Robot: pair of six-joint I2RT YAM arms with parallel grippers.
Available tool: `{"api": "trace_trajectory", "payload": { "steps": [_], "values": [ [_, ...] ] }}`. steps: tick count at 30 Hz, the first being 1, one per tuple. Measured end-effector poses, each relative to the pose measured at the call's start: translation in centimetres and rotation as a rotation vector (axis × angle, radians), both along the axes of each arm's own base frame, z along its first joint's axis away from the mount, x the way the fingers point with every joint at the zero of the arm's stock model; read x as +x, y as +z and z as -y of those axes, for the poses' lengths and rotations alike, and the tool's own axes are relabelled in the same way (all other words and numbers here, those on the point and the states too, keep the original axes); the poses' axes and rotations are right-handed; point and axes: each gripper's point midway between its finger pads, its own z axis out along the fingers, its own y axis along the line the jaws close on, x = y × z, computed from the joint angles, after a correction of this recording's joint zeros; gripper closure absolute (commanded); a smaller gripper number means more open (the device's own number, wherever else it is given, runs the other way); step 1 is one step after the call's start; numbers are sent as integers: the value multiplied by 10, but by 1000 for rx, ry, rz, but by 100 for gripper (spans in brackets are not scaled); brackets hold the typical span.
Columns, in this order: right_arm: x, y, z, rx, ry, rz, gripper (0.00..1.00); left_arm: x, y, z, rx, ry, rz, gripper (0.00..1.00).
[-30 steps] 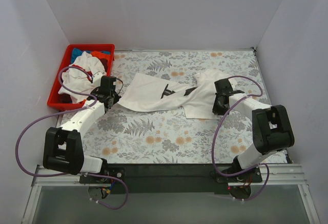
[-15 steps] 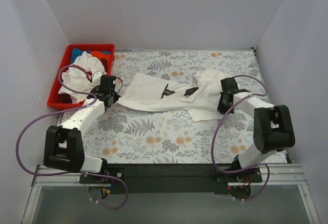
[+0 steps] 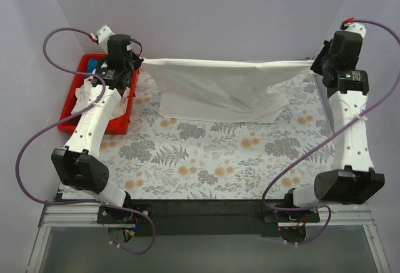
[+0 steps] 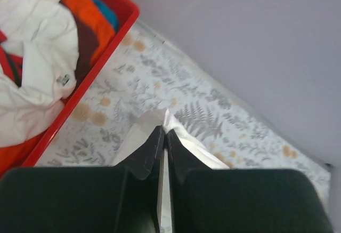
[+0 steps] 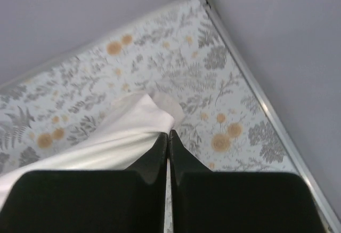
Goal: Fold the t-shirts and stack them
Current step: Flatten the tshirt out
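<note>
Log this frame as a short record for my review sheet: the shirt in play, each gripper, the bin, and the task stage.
white t-shirt: stretched taut between both grippers, hanging like a sheet; lower edge seems to reach the table covering
left gripper: shut on one shirt corner, raised beside the bin
right gripper: shut on the opposite corner, raised at the far right
red bin: far left, holds other shirts, white, orange and blue, crumpled
stage: shirt spread out, not yet folded; no stack visible
</note>
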Motion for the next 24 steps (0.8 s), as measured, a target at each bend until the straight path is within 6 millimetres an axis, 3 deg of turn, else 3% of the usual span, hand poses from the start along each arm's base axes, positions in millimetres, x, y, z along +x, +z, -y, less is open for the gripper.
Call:
{"api": "trace_trajectory", "payload": {
  "steps": [3,6,9,13,17,19,21,24],
  "values": [
    [-25,69,0,-37,11,153,99,-7,64,1,-19,-13,118,100],
    [-68,126,-1,-84,21,286,99,-38,117,-2,-41,-35,229,100],
    [-120,173,-1,-137,14,413,99,-87,172,-7,-67,-67,363,100],
    [-184,222,3,-197,-25,572,99,-173,245,-17,-105,-109,592,100],
    [-245,267,4,-239,-60,732,99,-241,293,-25,-126,-143,768,100],
    [-267,287,3,-259,-71,801,99,-262,311,-27,-126,-162,829,100],
    [-279,300,3,-278,-77,844,99,-269,319,-27,-119,-172,857,100],
    [-271,300,3,-292,-68,843,99,-255,311,-24,-100,-174,823,100]
  ]
}}
